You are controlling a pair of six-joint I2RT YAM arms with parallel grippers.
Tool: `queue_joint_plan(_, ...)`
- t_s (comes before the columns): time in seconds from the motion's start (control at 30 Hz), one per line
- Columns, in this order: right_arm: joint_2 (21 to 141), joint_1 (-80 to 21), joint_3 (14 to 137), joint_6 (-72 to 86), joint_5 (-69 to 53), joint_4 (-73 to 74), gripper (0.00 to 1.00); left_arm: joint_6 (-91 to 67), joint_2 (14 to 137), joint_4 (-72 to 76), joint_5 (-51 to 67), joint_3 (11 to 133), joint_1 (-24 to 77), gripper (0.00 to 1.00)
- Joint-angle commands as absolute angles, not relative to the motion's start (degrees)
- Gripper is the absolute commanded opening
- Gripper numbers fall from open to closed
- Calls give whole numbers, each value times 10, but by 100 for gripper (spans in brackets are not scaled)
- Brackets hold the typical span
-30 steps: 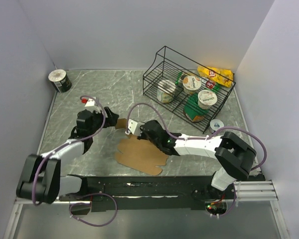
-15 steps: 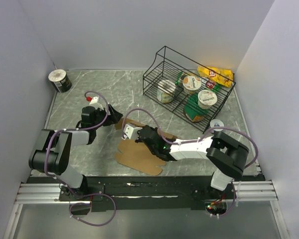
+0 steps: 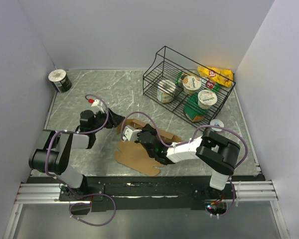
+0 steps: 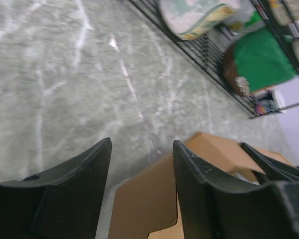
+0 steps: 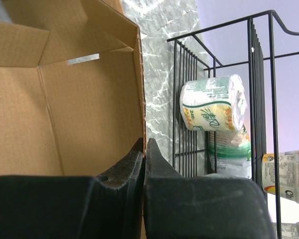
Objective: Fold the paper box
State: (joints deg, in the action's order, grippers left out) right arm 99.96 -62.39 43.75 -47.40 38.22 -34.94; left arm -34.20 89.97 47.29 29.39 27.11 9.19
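Note:
The paper box (image 3: pixel 139 157) is a flat brown cardboard sheet near the table's front, with one panel (image 3: pixel 163 134) lifted. My right gripper (image 3: pixel 141 133) is shut on that panel's edge. In the right wrist view its closed tips (image 5: pixel 144 144) pinch the thin edge of the cardboard (image 5: pixel 89 114). My left gripper (image 3: pixel 118 119) is at the sheet's far-left corner. In the left wrist view its fingers (image 4: pixel 199 184) stand apart, with a cardboard flap (image 4: pixel 144 204) in the gap between them; that gripper (image 4: pixel 142 144) is open.
A black wire basket (image 3: pixel 189 84) holding cups and a wrapped roll stands at the back right. A yellow snack bag (image 3: pixel 217 74) lies behind it. A dark can (image 3: pixel 60 80) sits in the far-left corner, and a small round lid (image 3: pixel 217 124) lies right of the box.
My left gripper has moved right onto the sheet's far-left flap and its jaws have narrowed. The right gripper has barely moved, still holding the pinched panel.

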Motion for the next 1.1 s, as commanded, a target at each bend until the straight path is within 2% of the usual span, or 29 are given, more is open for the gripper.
queue_joint_plan(0.0, 1010, -624, 428, -461, 394, -383, 0, -380, 899, 563, 373, 236, 91, 55)
queue_joint_plan(0.13, 1007, -623, 422, -463, 394, -390, 0, -416, 911, 614, 399, 214, 91, 49)
queue_joint_plan(0.33, 1009, -624, 417, -462, 392, -396, 0, -486, 944, 755, 445, 183, 92, 47)
queue_joint_plan(0.6, 1012, -625, 416, -462, 393, -396, 0, -514, 969, 850, 479, 160, 98, 47)
queue_joint_plan(0.77, 1013, -624, 411, -464, 395, -403, 0, -477, 948, 806, 461, 163, 130, 46)
queue_joint_plan(1.07, 1009, -625, 407, -457, 393, -400, 0, -320, 826, 570, 339, 163, 195, 49)
